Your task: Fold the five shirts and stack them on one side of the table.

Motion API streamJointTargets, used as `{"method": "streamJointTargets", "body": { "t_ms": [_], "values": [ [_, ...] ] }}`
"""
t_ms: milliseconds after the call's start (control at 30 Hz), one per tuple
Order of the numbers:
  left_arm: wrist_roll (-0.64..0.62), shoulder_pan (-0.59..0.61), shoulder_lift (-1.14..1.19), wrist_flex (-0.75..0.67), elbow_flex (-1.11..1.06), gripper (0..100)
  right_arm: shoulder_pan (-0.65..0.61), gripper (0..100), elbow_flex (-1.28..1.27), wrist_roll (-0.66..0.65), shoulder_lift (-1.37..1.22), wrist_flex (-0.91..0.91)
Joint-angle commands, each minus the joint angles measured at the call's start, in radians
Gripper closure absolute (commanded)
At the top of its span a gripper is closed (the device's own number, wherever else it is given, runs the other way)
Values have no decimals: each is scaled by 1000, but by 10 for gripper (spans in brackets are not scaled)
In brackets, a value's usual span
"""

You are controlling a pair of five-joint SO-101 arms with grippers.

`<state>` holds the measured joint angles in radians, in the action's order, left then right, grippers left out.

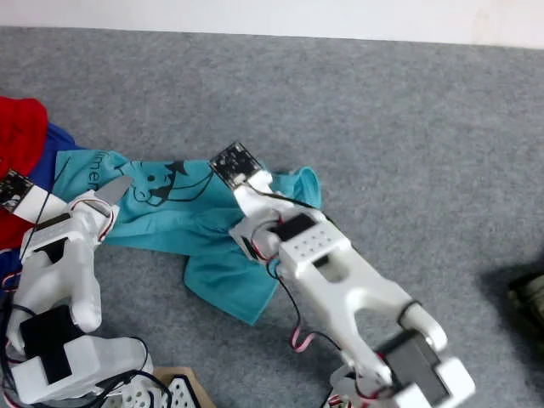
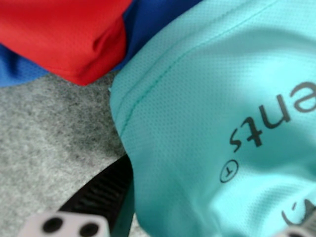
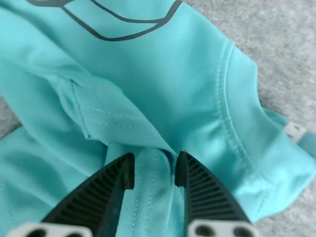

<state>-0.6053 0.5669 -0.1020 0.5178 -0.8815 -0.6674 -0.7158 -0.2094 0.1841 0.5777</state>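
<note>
Teal cloth took the middle of the scene: the teal shirt (image 1: 170,217) lay crumpled and not folded on the grey counter (image 1: 382,102), with its dark printed drawing facing up. One loose part of it stretched out toward the bases of the two arms.

The right end effector (image 3: 154,165) stood over the side of the teal shirt that was farthest from the red shirt (image 1: 19,136). It was part open at the teal shirt: a raised fold of the cloth lay between its two black ribbed jaws, just beside a thick stitched hem.

The left end effector (image 1: 113,191) was at the opposite side of the teal shirt, on the end with the printed letters. In the left wrist view the teal cloth lay very close and covered much of it, but the end effector was wide open.

Beside this same end of the teal shirt lay the red shirt, resting on top of a blue shirt (image 1: 53,157). The teal shirt met the blue shirt at its edge; whether it only touched it or lay over it, I could not tell. A tan board (image 1: 183,387) lay near the teal shirt's loose part, between the arms' bases. A dark thing (image 1: 529,293) sat well apart from the teal shirt, too cut off to name.
</note>
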Motion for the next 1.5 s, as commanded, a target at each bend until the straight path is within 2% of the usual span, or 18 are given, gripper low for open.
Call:
{"method": "streamJointTargets", "body": {
  "t_ms": [0,167,433,633,700,833,900,1067,1233,1467],
  "values": [
    [-9,5,-27,-11,-2,490,-4,857,113,-11,-74,-18],
    [-9,5,-27,-11,-2,490,-1,985,153,-11,-90,-18],
    [-9,5,-27,-11,-2,490,59,984,219,-12,-88,-4],
    [-9,2,-27,-11,-2,490,67,981,354,-94,-97,105],
    [-9,2,-27,-11,-2,490,65,956,364,-95,-101,107],
    [-9,2,-27,-11,-2,490,65,735,331,-95,-101,105],
    [-9,2,-27,-11,-2,490,65,667,325,-126,-101,105],
    [-9,2,-27,-11,-2,490,64,732,312,-150,-85,191],
    [-9,2,-27,-11,-2,490,-15,765,262,-150,-30,351],
    [-9,2,-27,-11,-2,490,-84,765,61,-150,156,360]
  ]
}}
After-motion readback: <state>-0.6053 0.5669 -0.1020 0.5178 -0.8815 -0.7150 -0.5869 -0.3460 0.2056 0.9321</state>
